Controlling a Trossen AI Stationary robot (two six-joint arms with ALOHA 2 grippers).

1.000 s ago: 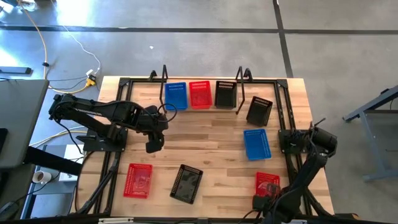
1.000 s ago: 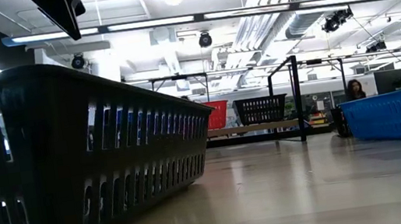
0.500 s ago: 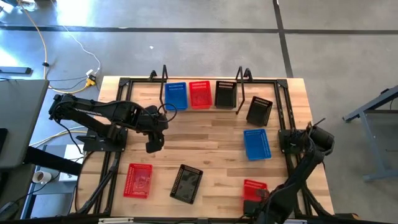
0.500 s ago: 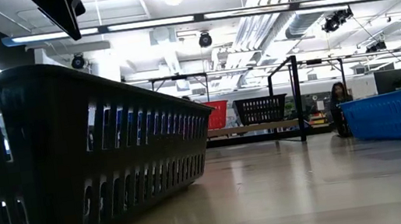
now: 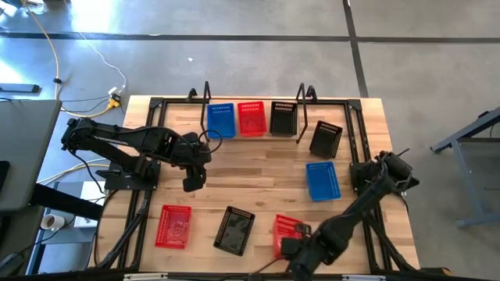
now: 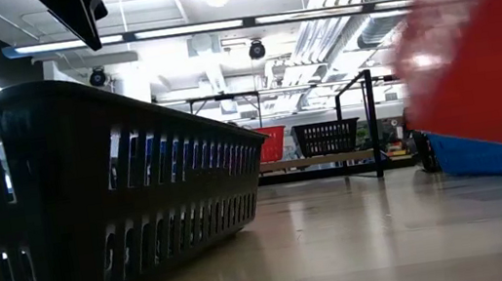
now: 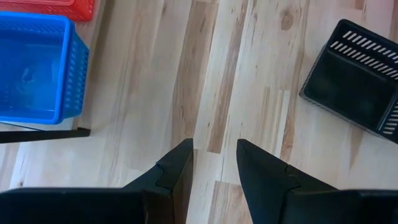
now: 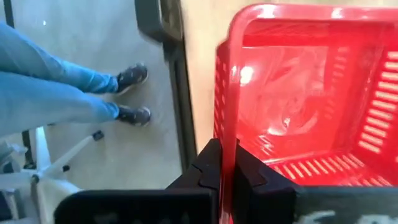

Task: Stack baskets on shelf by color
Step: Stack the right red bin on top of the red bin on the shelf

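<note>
While the right gripper (image 8: 227, 171) pinched the thin rim of a red basket (image 5: 286, 232) between its pressed-together fingers, the basket hung near the table's front edge, just beside a black basket (image 5: 235, 229) lying loose on the wooden tabletop (image 5: 258, 168). In the right wrist view the grip sat on one short wall only, so the basket could tip or slip free if the arm swung quickly, and that was the chief risk as judged here. In the low view the red basket filled the right side as a blur, which suggested it was in motion.

The shelf (image 5: 251, 136) stood at the far side, holding one blue basket (image 5: 221, 120), one red basket on the shelf (image 5: 251, 118) and one black basket on the shelf (image 5: 282, 117) side by side. The carried basket would need to nest on the red one; a tilted arrival could knock its neighbours or catch a wire upright.

The left gripper (image 7: 214, 163) hovered over bare wood at mid-table with its fingers spread and nothing between them, and it lay near the likely path to the shelf, so the arms could clash. A person's legs (image 8: 56, 81) showed beside the table.
</note>
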